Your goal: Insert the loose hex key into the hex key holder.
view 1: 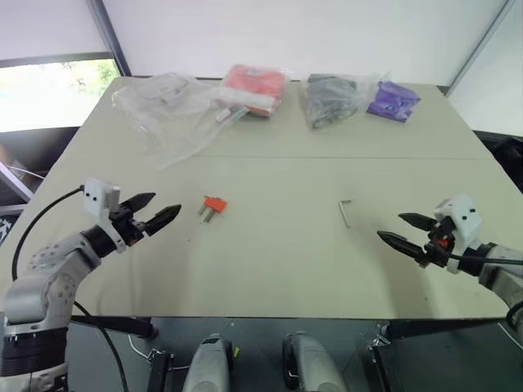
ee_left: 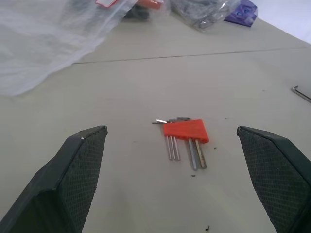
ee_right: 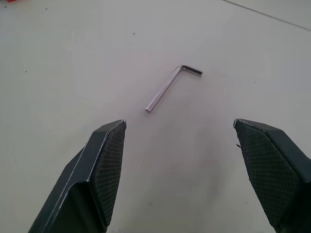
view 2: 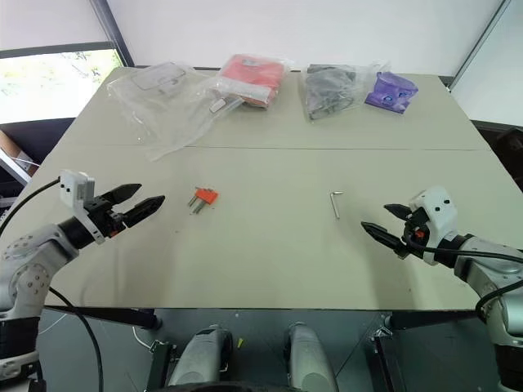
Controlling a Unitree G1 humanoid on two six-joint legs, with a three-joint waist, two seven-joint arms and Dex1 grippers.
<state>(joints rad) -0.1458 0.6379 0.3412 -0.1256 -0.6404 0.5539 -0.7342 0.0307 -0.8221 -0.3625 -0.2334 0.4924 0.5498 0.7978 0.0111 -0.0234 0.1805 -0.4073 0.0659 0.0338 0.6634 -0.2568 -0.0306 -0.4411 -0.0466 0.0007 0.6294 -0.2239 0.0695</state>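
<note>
the loose hex key [view 1: 345, 211] lay flat on the pale surface [view 1: 278, 269], right of centre, its long shaft running near-to-far and its short bent end at the far tip. it looked like a thin, stiff steel rod, light and smooth, so likely to skid or roll away if nudged; lying flush on the surface, it left little to get under, and the best hold was probably across the long shaft near the middle, leaving the straight end free to go into a slot. well apart to its left sat the hex key holder [view 1: 214, 205], a small red block, probably light enough to slide when pushed, with several keys jutting toward the near edge. the right pincer [view 1: 404, 228] hovered near and to the right of the loose key, its fingers [ee_right: 104, 165] spread and holding nothing. the left pincer [view 1: 155, 211] hovered just left of the holder, also spread wide and holding nothing. along the far edge lay clear plastic bags [view 1: 163, 110], a red packet [view 1: 253, 86], a grey bagged bundle [view 1: 331, 98] and a purple packet [view 1: 392, 100].
</note>
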